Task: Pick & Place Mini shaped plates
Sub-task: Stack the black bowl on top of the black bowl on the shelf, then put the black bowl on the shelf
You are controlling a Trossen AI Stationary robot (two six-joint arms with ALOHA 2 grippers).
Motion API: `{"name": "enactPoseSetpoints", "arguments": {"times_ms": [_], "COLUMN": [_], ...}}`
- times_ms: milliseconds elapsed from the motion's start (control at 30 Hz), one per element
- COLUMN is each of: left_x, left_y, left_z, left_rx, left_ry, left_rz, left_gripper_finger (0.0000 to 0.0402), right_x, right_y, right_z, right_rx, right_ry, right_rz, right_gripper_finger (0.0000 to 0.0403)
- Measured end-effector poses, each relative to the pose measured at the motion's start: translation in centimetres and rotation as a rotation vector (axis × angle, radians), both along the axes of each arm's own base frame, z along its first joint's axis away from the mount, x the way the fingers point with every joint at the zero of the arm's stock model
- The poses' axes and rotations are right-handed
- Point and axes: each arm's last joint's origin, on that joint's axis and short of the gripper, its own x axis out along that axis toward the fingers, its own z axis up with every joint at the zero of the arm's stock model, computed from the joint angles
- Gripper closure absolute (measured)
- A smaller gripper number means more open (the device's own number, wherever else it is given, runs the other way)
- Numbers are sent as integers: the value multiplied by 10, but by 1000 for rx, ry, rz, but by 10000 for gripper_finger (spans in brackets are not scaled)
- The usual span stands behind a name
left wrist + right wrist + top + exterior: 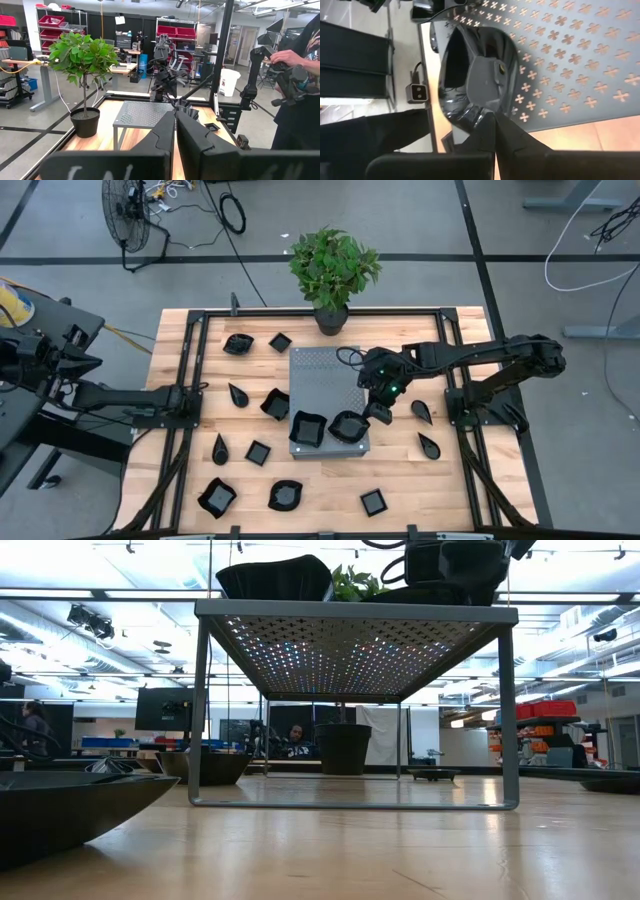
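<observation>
Several glossy black mini shaped plates lie on the wooden table around a grey perforated slab (322,375) that stands on legs. Two plates rest on the slab's near end: a squarish one (307,429) and a rounded one (348,425). My right gripper (494,120) slants down at the rounded plate (480,75) from the table's right and is shut at its rim. My left gripper (175,125) is shut, holds nothing and points level from beyond the table's left edge. My right gripper is shut on the rounded plate's rim (472,117), on the side nearest the table's right edge. The fingers come slanting down from the right. The fingers themselves cover the exact spot. The plate's bottom rests on the slab's near right corner (440,590).
A potted plant (332,275) stands at the table's far edge behind the slab. Loose plates lie at the left (238,394), near (284,495) and right (428,445). A dark frame (190,330) borders the table. A person (300,75) stands beyond the near side.
</observation>
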Motion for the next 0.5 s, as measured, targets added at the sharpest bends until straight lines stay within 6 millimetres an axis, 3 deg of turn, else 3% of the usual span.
{"name": "enactPoseSetpoints", "arguments": {"times_ms": [500], "left_x": [0], "left_y": [0], "left_z": [0], "left_rx": [0], "left_ry": [0], "left_rz": [0], "left_gripper_finger": [378], "right_x": [-8], "right_y": [-13], "right_z": [10], "right_rx": [-51], "right_ry": [-33], "right_rz": [-79], "right_gripper_finger": [403]}}
